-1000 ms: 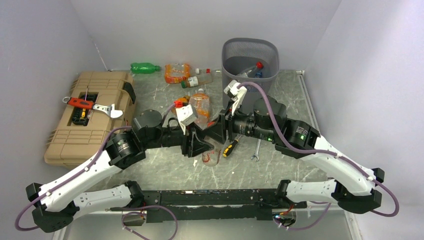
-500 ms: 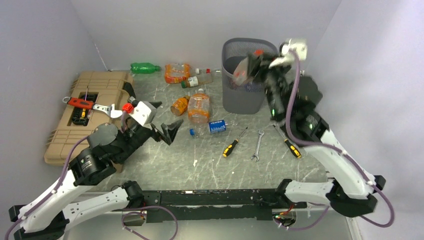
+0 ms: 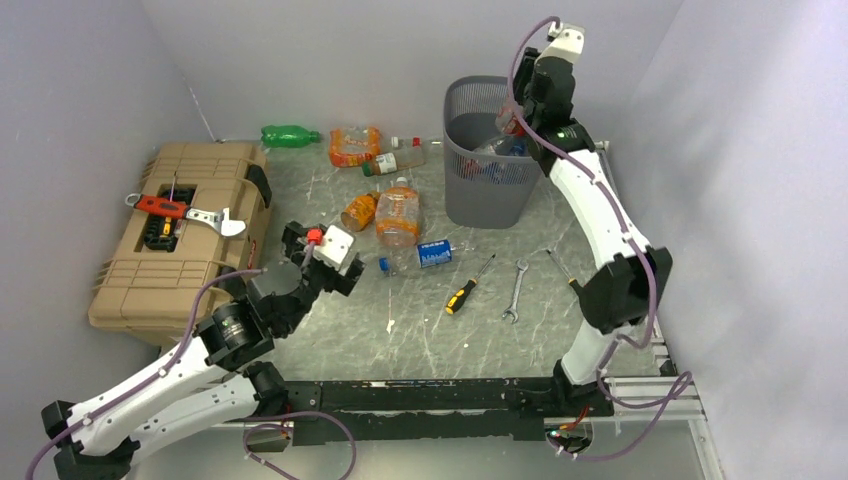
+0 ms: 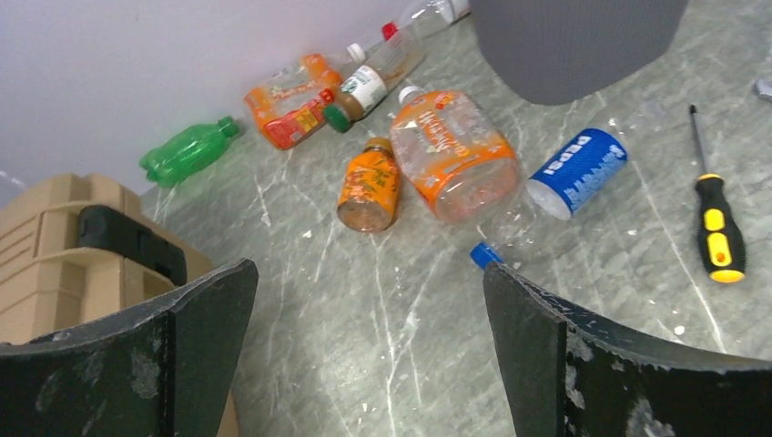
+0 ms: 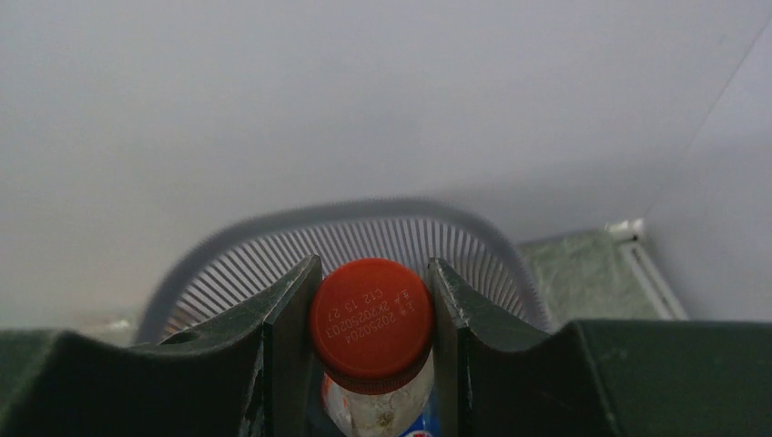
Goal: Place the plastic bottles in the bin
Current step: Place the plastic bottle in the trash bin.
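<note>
My right gripper point(image 3: 514, 112) is raised over the dark grey mesh bin point(image 3: 470, 200), shut on a clear red-labelled bottle by its red cap point(image 5: 373, 317); the bin's rim point(image 5: 228, 250) shows below the cap. Other bottles lie inside the bin. My left gripper point(image 3: 322, 262) is open and empty, well above the table, near the bottles. In its view lie a blue-label clear bottle point(image 4: 569, 173), a large orange bottle point(image 4: 452, 150), a small orange one point(image 4: 369, 187), a brown one point(image 4: 369, 86), an orange-labelled one point(image 4: 293, 91) and a green one point(image 4: 187, 150).
A tan toolbox point(image 3: 130, 270) with tools on its lid stands at the left. Two black-and-orange screwdrivers point(image 3: 463, 292) point(image 3: 572, 280) and a wrench point(image 3: 515, 290) lie right of the middle. Walls close in the back and both sides.
My right arm has lifted the red-capped bottle from the table's middle up over the bin. My left arm has drawn back to the left, its gripper open.
</note>
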`<move>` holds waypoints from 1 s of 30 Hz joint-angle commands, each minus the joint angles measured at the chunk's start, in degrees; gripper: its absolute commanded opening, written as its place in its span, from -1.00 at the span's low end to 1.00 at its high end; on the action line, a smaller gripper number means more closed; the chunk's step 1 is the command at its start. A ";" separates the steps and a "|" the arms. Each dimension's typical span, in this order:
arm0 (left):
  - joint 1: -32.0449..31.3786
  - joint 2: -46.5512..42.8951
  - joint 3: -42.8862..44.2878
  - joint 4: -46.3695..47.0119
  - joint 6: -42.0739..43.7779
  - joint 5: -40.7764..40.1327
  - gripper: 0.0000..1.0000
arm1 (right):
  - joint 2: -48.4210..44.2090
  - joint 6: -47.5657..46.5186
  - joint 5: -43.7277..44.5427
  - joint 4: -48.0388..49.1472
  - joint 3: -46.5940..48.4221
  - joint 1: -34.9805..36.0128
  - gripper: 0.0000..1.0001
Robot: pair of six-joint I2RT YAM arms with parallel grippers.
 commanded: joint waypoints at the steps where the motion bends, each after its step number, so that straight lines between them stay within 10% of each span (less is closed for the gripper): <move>1: 3.04 -0.99 0.85 2.01 -2.11 -1.04 0.98 | 3.61 5.80 -7.88 -0.03 1.76 -1.89 -1.00; 17: 5.82 3.88 2.87 -1.73 -4.67 2.47 0.94 | 17.06 -0.61 -19.12 -11.35 6.09 -1.96 -1.00; 25: 5.83 4.75 3.28 -2.80 -4.89 3.05 0.94 | 17.34 1.96 -20.12 -13.93 6.59 -2.05 0.23; 30: 5.82 5.28 3.65 -3.35 -5.13 3.36 0.94 | 15.97 5.61 -24.55 -14.65 8.10 -3.03 0.13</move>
